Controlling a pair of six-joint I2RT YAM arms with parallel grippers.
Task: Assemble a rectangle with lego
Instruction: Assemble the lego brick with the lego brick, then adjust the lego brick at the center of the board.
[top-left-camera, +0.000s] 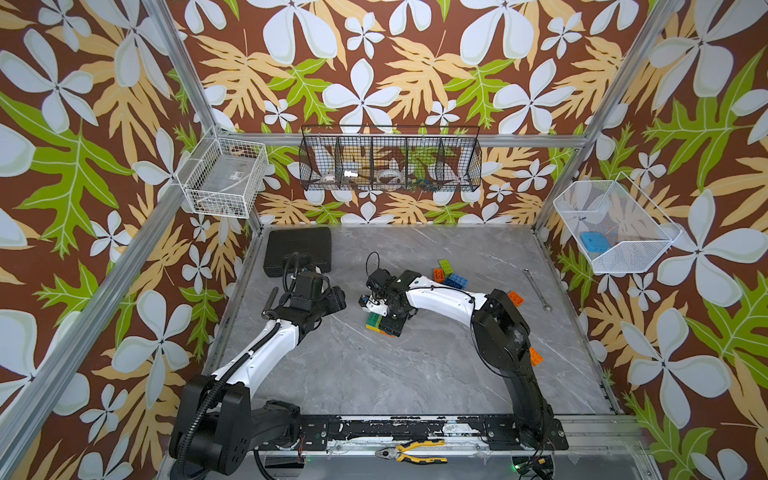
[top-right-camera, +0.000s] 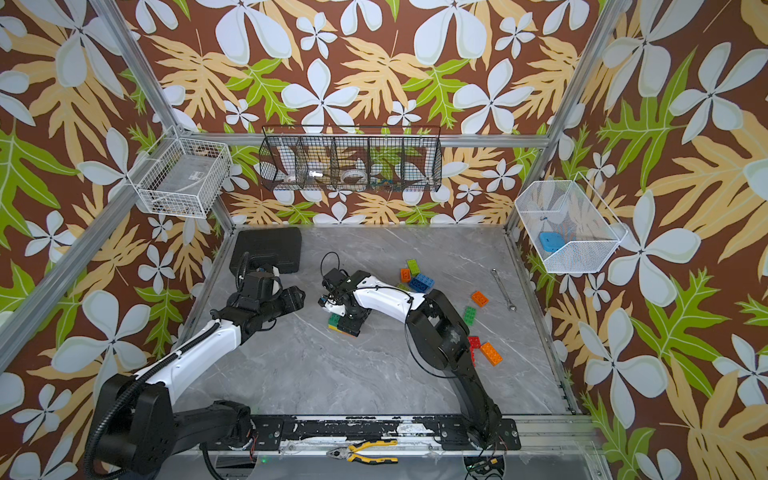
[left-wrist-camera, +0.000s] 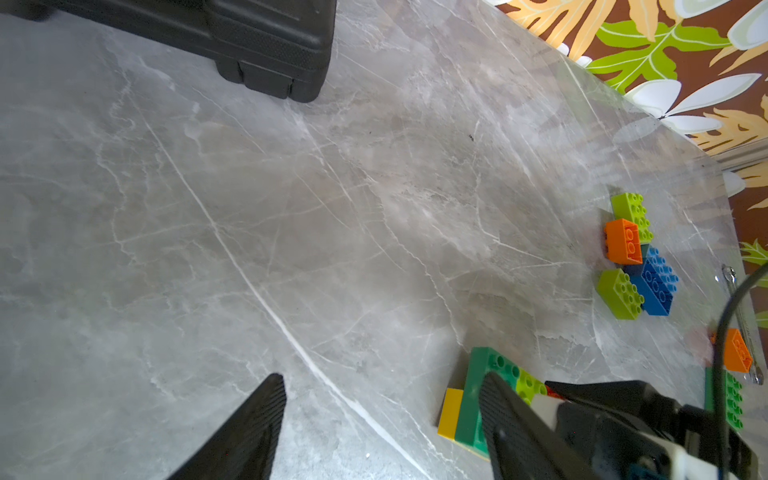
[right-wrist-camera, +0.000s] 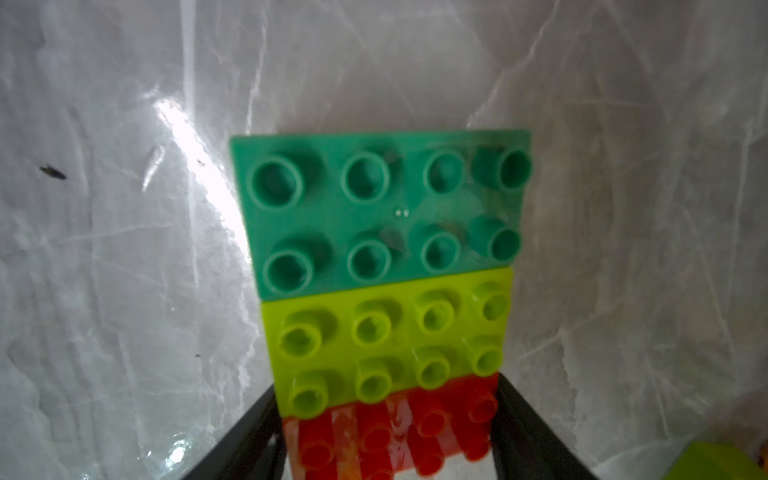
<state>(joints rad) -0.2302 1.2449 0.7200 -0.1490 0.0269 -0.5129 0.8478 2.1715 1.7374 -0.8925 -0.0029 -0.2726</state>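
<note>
Right arm lay stretched across tabletop (top-left-camera: 374, 374), forearm low, wrist bent down. Right end effector (right-wrist-camera: 386, 392) straddled red brick (right-wrist-camera: 395, 440) at end of lego row (top-left-camera: 374, 322); lime brick (right-wrist-camera: 386, 332) and dark green brick (right-wrist-camera: 374, 208) sat beyond it, touching. Gripped or merely flanked, I could not tell. Left arm extended forward, left end effector (left-wrist-camera: 382, 378) spread wide, empty, near row. Loose bricks (top-right-camera: 415, 276) lay behind right forearm.

Flat row of three 2x4 bricks, studs up, long sides touching: dark green brick (right-wrist-camera: 382, 208), lime brick (right-wrist-camera: 390, 332), red brick (right-wrist-camera: 395, 432). Red end between right jaws, dark green farthest ahead. Yellow brick (left-wrist-camera: 451, 411) in lower layer, poking past dark green. Loose lime-orange-blue cluster (top-right-camera: 420, 283) well apart from right jaws, far side. Orange stray (top-right-camera: 479, 298), green stray (top-right-camera: 470, 315), red stray (top-right-camera: 473, 343) and second orange stray (top-right-camera: 491, 353) well off to the right.
</note>
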